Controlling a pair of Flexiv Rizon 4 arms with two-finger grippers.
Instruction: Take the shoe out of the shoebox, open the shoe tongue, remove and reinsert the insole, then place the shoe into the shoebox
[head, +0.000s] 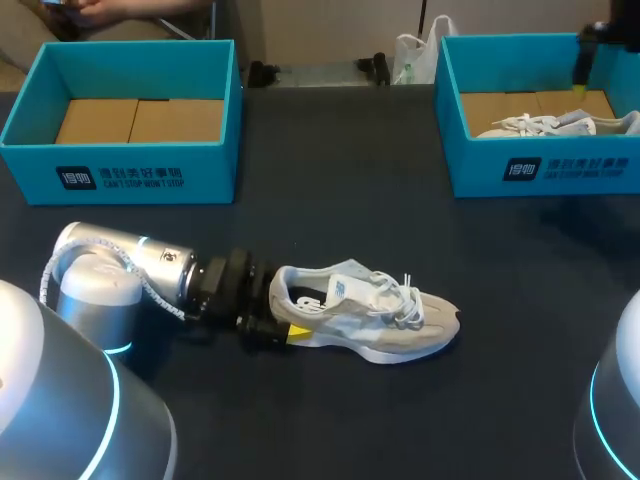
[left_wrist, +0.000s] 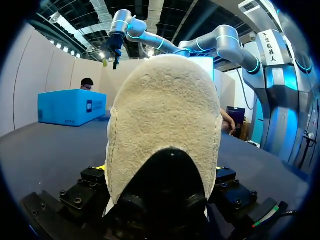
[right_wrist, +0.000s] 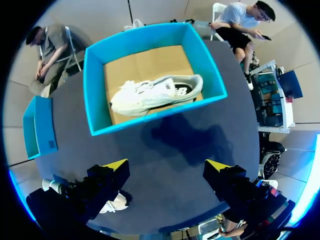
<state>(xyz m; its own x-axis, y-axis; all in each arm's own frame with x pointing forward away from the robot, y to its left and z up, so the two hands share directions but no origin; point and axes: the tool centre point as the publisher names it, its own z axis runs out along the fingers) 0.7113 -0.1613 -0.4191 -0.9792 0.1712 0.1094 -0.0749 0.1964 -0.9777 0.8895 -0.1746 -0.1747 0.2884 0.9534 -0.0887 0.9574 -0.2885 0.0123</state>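
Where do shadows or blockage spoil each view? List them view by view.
Head view: the shoe lies evenly lit on the dark table. Left wrist view: the shoe's heel fills the middle, blocking most of the table. Right wrist view: a dark shadow patch lies on the table between the open right gripper and the shoebox.

So the table (head: 330, 210) was covered in a dark, near-black cloth. Two open-topped boxes were parked along its far side, well apart: a blue shoebox (head: 120, 175) towards the left corner and a matching shoebox (head: 545, 172) at the right. Nearer the front, roughly mid-table, a pale grey sneaker (head: 390, 325) was set on its sole, toe pointed right.
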